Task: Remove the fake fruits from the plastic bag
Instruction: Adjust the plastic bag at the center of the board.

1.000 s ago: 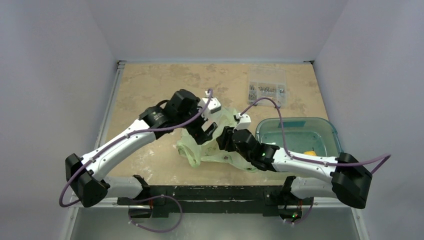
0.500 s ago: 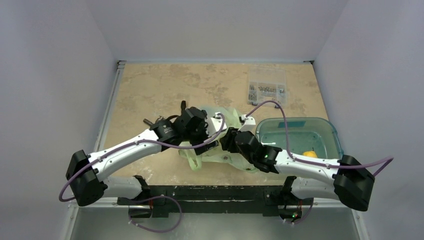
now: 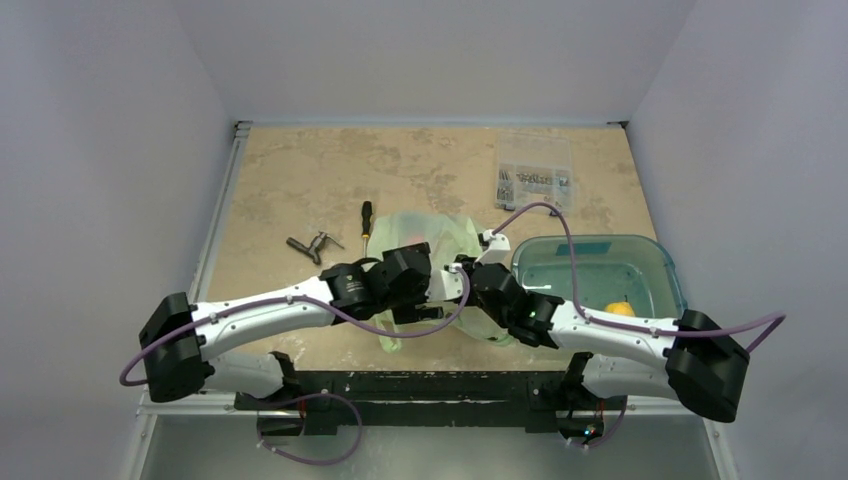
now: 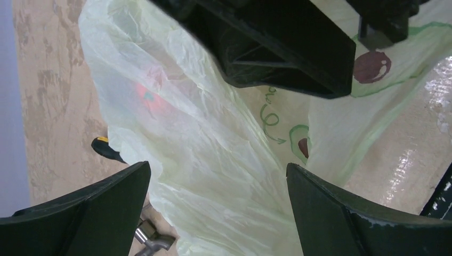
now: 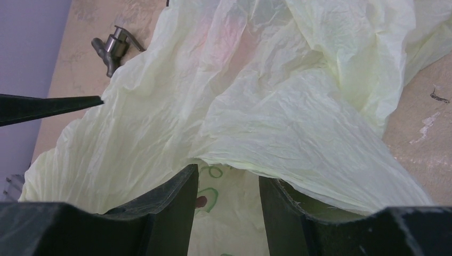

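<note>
Pale-green crinkly plastic bag [image 3: 440, 232] lies on the tan surface [image 3: 300, 170], both arms crowding over it. Left wrist: left claw [image 4: 217, 168] spread wide, empty, straddling film over the shiny red toy apple [image 4: 146, 96] inside. Right wrist: right claw [image 5: 226, 176] part-open, empty, probably probing the bag's mouth

The mottled tan bench [image 3: 300, 175] carries a pale-green plastic bag [image 3: 440, 232] at its middle. A screwdriver [image 3: 366, 217] and a metal fitting [image 3: 313, 244] lie left of it, a teal tub [image 3: 590, 241] right, and a clear parts box [image 3: 535, 172] beyond.
</note>
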Tool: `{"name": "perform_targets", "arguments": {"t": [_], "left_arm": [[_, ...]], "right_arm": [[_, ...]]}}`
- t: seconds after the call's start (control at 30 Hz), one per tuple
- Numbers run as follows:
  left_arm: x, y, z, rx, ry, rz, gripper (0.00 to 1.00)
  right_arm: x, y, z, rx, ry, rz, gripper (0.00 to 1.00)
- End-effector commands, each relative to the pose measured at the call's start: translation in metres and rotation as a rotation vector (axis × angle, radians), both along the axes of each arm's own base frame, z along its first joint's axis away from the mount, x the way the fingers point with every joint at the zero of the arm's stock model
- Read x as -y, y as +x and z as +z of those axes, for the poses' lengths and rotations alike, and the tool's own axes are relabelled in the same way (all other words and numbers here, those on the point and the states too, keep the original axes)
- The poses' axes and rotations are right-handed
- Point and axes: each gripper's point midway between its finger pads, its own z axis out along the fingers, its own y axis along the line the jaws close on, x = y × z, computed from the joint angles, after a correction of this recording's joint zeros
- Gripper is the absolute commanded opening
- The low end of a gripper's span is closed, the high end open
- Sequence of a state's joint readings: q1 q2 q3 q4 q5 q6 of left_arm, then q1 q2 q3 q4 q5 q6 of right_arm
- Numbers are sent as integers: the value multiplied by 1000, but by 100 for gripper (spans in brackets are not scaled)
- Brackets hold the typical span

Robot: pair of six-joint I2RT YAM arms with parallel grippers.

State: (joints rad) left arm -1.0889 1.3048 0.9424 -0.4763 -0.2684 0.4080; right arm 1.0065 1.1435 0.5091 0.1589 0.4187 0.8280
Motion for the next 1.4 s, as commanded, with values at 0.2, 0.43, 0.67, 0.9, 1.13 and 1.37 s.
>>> {"name": "perform_targets", "arguments": {"t": [0.2,0.43,0.67,0.9,1.13,1.37], "left_arm": [[7,-23,46,9,-205,-105,100],[7,-22,20,-26,-67,-70,100],[-4,-9,-1,24,121,3,100],[-21,32,0,118,211,190,60],[-30,58,31,109,22,310,8],[-28,57,58,97,-225,338,0]], "right_arm": [[-3,0,13,27,69,3,46],[-5,2,12,29,63,2,46],[-9,3,9,23,58,13,46],[-5,4,14,41,37,14,46],[-5,5,19,110,-40,77,45],[-30,5,25,146,-63,188,44]]}}
